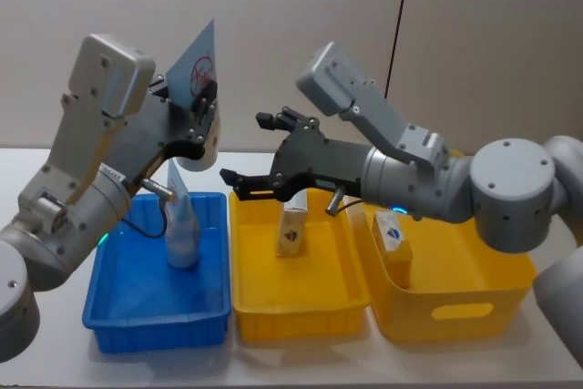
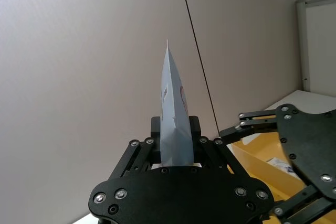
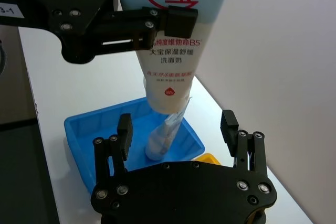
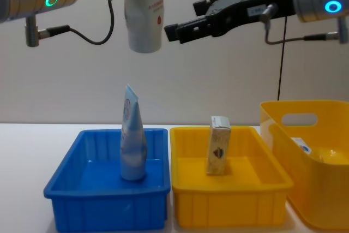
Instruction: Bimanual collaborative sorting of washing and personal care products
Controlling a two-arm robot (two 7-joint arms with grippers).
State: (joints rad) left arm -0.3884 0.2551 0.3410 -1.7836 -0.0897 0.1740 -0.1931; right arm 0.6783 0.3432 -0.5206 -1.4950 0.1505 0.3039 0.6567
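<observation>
My left gripper [image 1: 206, 108] is shut on a pale blue-white squeeze tube [image 1: 198, 63], held high with its cap down and its crimped end up, above the blue tray [image 1: 137, 316]. The chest view shows the held tube [image 4: 144, 20], and the left wrist view shows it [image 2: 173, 108] edge-on between the jaws. Another tube [image 1: 181, 234] stands upright in the blue tray. My right gripper [image 1: 251, 148] is open and empty, just right of the held tube and facing it; its fingers [image 3: 124, 129] frame the held tube [image 3: 170, 51]. A cream carton [image 1: 291, 232] stands in the yellow tray [image 1: 301, 312].
A big yellow handled basket [image 1: 455, 312] at the right holds another cream carton [image 1: 393, 236]. The three containers stand side by side on the white table [image 1: 301, 366], with a plain wall behind.
</observation>
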